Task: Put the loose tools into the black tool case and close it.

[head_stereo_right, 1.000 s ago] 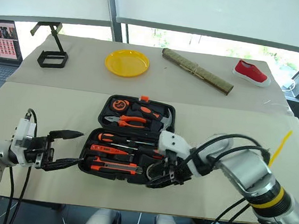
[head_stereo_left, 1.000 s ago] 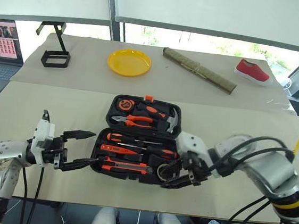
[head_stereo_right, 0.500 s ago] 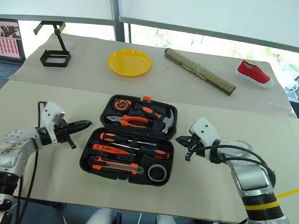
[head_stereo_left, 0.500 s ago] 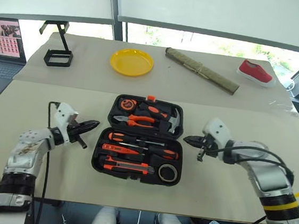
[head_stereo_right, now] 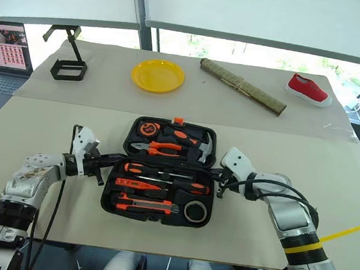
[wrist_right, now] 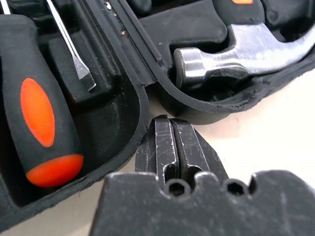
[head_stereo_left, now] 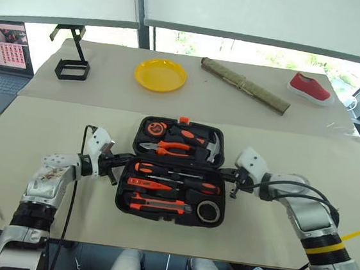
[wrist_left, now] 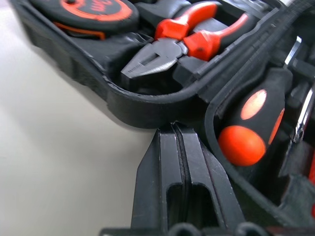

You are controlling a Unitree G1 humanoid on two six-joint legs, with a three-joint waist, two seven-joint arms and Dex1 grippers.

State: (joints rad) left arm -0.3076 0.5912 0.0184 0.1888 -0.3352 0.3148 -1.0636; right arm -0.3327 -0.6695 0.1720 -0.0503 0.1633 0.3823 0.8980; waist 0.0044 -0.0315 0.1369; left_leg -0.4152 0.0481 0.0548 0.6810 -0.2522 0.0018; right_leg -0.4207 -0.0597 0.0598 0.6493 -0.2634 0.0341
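Black tool case [head_stereo_left: 174,173] is seen lying open on the near table, lid half away from the robot and tray half closest. Two orange-and-black screwdrivers [head_stereo_left: 175,170], a slim orange screwdriver [head_stereo_left: 144,182], the utility knife [head_stereo_left: 157,203] and a small dark roll [head_stereo_left: 206,210] are all seated in the near half's slots. Pliers [head_stereo_left: 169,148] and a steel-headed hammer [head_stereo_left: 209,150] are kept in the far half, with the little orange latch [head_stereo_left: 183,119] on its far edge.

Both grippers are parked at the hinge line — one on each side of the case. The left gripper [head_stereo_left: 128,158] is pressed together with nothing between its fingers, tips right against the case's left edge where the two halves meet. The right gripper [head_stereo_left: 225,174] is likewise pinched shut on nothing, tips at the notch on the right edge, just beside the hammer head.

Further back, a yellow plate [head_stereo_left: 160,75], a rolled bamboo mat [head_stereo_left: 244,85], a red shoe [head_stereo_left: 309,86] and a black wire stand [head_stereo_left: 70,64] are spread well apart — with a laptop [head_stereo_left: 4,58] off to the left.
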